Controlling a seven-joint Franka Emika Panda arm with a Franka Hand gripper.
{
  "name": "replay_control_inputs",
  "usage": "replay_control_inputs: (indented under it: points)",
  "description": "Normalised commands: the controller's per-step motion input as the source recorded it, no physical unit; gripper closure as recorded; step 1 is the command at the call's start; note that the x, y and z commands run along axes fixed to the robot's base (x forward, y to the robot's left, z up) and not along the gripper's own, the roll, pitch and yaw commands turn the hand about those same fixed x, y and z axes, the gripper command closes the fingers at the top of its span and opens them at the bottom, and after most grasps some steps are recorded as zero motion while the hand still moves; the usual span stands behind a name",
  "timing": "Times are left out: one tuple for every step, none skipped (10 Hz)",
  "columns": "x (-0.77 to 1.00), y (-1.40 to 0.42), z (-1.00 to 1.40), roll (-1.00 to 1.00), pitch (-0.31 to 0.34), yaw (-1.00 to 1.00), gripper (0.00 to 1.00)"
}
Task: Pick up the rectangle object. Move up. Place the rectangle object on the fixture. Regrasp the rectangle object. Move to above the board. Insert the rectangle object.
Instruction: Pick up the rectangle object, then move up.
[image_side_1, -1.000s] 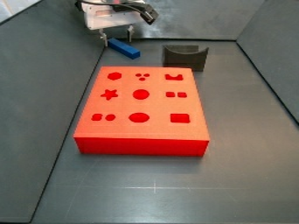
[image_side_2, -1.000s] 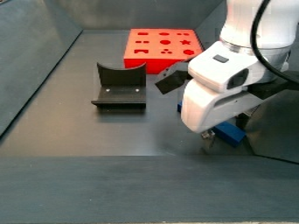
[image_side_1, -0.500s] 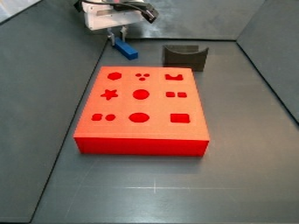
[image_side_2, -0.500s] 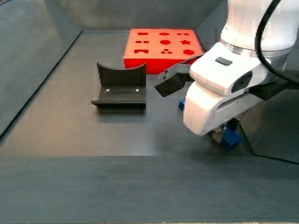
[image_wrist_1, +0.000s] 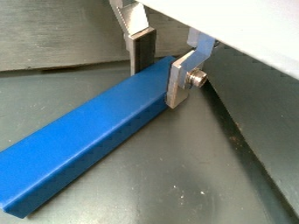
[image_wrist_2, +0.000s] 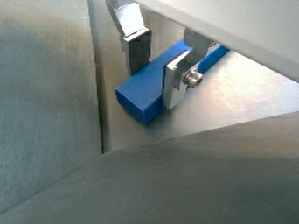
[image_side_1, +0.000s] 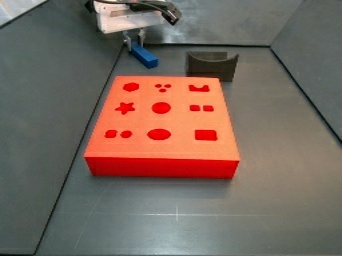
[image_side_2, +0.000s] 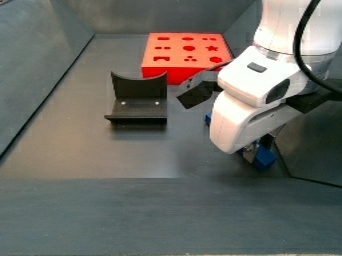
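Gripper (image_wrist_1: 163, 59) low at the back of the floor, near the wall, seen in a side view (image_side_1: 134, 40) beyond the far edge of the red board (image_side_1: 163, 123). Fingers narrow, closed onto the blue bar (image_wrist_1: 100, 131): in both wrist views I see one silver plate with its dark pad (image_wrist_1: 142, 51) against one long face and the second plate (image_wrist_1: 184, 79) against the opposite face, near one end of the bar. Same grip in another wrist view (image_wrist_2: 158, 61), bar (image_wrist_2: 158, 87) between the plates, its free end pointing toward the camera.

Bar lies long-side down; I cannot tell whether it touches the floor or sits just above it. In a side view it shows as a short blue piece (image_side_1: 142, 57) under the gripper, just beyond the board's far left corner. In a side view from the opposite end, only a sliver of blue (image_side_2: 263, 155) peeks under the white wrist housing.

Fixture (image_side_1: 213, 64) stands behind the board's far right corner, well apart from the bar; notch on top visible (image_side_2: 136, 97). Board (image_side_2: 187, 52) lies flat, holes all open.
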Motion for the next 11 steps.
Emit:
replay_control_inputs:
  points:
    - [0.0,0.0,0.0,0.0,0.0,0.0,1.0]
    - [0.0,0.0,0.0,0.0,0.0,0.0,1.0]
    - [0.0,0.0,0.0,0.0,0.0,0.0,1.0]
    - [0.0,0.0,0.0,0.0,0.0,0.0,1.0]
    - [0.0,0.0,0.0,0.0,0.0,0.0,1.0]
    - [0.0,0.0,0.0,0.0,0.0,0.0,1.0]
    - [0.0,0.0,0.83,0.0,0.0,0.0,1.0]
    - [-0.03,-0.01,0.76,0.0,0.038,0.02,1.0]
    - [-0.03,-0.01,0.7,0.01,0.059,0.01,1.0]
    - [-0.01,-0.01,0.56,0.03,0.101,0.0,1.0]
    - [-0.01,0.0,0.46,0.05,0.122,-0.01,1.0]
